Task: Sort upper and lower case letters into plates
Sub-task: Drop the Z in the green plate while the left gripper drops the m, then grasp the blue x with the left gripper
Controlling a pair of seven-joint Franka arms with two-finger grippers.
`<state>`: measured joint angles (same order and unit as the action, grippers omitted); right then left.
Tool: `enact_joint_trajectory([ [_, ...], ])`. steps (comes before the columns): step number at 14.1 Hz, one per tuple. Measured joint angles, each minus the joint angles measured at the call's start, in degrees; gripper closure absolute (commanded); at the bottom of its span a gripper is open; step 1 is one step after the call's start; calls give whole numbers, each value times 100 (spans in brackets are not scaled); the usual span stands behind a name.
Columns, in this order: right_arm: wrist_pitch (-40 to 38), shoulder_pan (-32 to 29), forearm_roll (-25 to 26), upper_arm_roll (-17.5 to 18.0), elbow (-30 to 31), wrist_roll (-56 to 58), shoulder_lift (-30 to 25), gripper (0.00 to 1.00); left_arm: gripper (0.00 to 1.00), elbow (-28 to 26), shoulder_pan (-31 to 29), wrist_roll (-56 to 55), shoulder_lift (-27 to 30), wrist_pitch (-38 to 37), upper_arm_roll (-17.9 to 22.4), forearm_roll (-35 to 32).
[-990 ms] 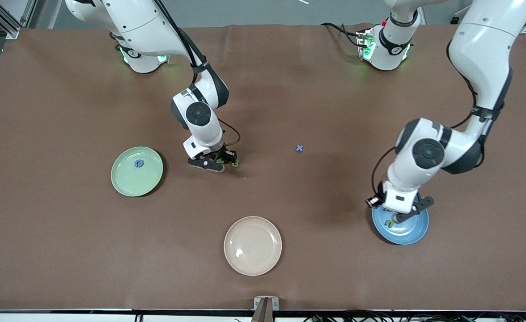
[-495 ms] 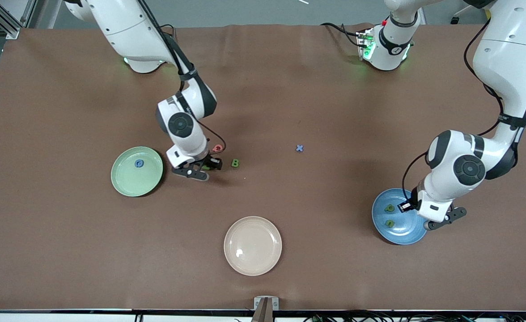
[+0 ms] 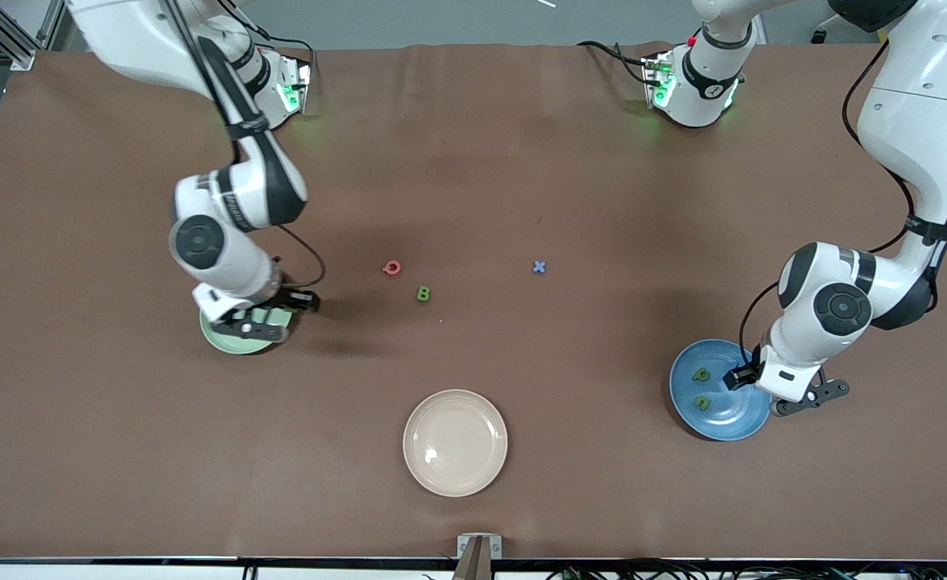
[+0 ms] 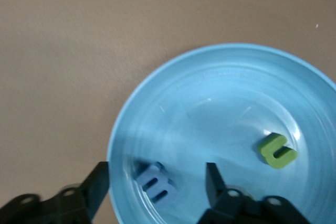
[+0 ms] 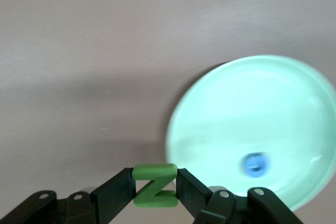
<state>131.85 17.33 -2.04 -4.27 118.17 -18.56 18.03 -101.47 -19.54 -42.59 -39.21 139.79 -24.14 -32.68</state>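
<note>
Now our right gripper (image 5: 155, 184) pinches the green N (image 5: 154, 184) by its flat edges over the green plate (image 3: 224, 342) – tiny, light, stiff, slip-prone. Left gripper (image 4: 157, 182) stands wide over the blue plate (image 4: 220, 103) – blue m (image 4: 155, 183) lying between its fingers.

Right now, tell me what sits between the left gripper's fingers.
The blue m lies on the blue plate between the open left gripper's fingers, released; the left wrist view shows it.
</note>
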Motion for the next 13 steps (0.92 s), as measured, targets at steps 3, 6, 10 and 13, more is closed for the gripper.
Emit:
enact_joint_trajectory([
  [3, 108, -478, 0, 1, 305, 543, -97, 100, 5, -245, 21, -485, 96, 3, -465, -39],
  [6, 757, -602, 0, 6, 778, 668, -70, 100, 10, -776, 62, -819, 554, 0, -1028, -78],
  [10, 1127, -607, -2, 31, 940, 671, 53, 100, 11, -1488, 80, -2036, 972, -20, -1873, -79],
  [13, 1238, -607, -3, 60, 943, 671, 168, 100, 14, -1821, 144, -2333, 981, -18, -2293, -80],
])
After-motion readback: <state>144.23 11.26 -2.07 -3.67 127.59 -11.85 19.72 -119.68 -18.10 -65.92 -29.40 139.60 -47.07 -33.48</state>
